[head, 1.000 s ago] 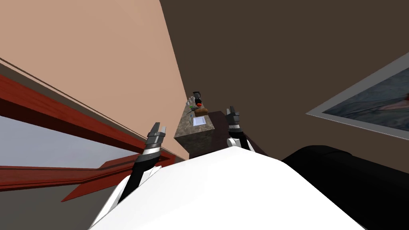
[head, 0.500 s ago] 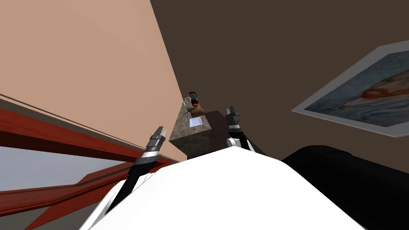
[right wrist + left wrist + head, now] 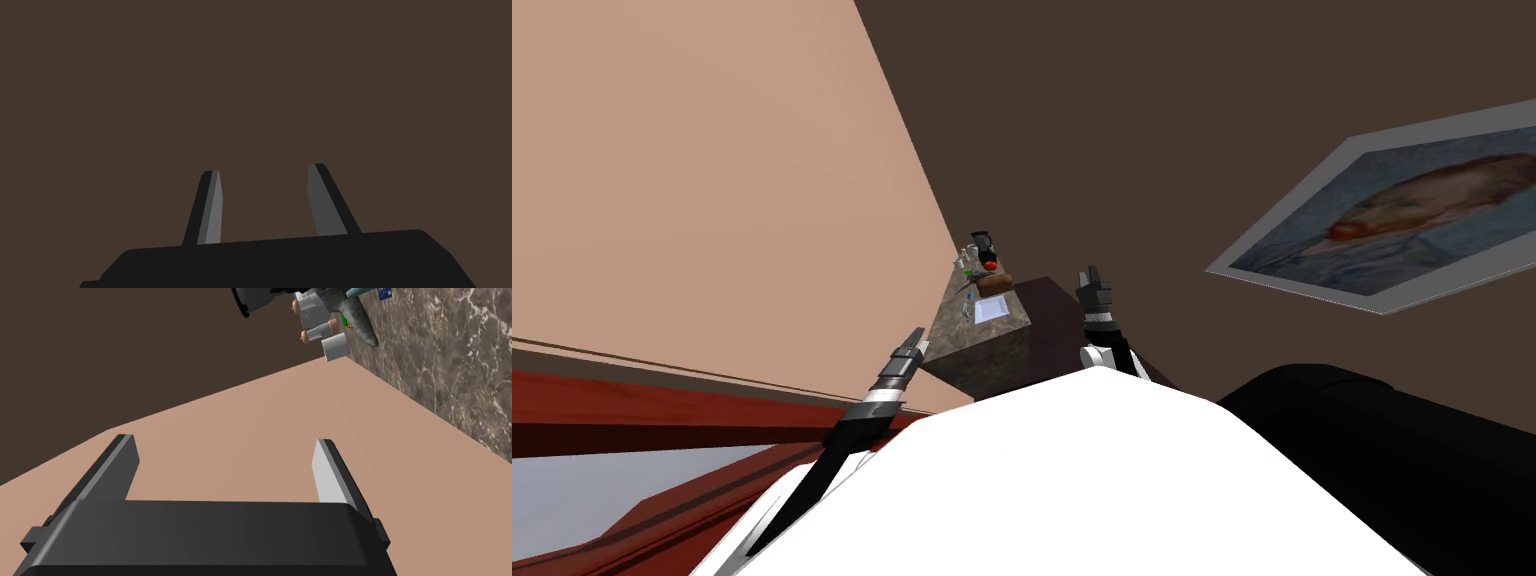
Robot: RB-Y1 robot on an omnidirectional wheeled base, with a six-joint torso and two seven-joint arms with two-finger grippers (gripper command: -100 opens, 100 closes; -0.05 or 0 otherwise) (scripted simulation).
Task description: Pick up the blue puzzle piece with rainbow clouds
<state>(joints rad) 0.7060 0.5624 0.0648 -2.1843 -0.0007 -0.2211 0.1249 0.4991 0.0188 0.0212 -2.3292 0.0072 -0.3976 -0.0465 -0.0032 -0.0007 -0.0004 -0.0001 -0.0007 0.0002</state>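
Blue puzzle piece (image 3: 384, 293) seems to be the knobbly pale blue-green piece beside the white sheet in our head view. It lies on the marbled brown table (image 3: 450, 363), well apart from both grippers, and its pattern is too small to tell. At the table's far end stand a dark jug (image 3: 982, 243) and a few small white jars (image 3: 334, 346), contents hidden. Near them lie a red round thing (image 3: 989, 264), a brown loaf (image 3: 994, 281) and a white sheet (image 3: 990, 309). Our left gripper (image 3: 225, 458) hangs beside the table, fingers wide apart and empty, facing a tan wall (image 3: 250, 418). Our right gripper (image 3: 265, 172) shows a narrower gap, nothing in it.
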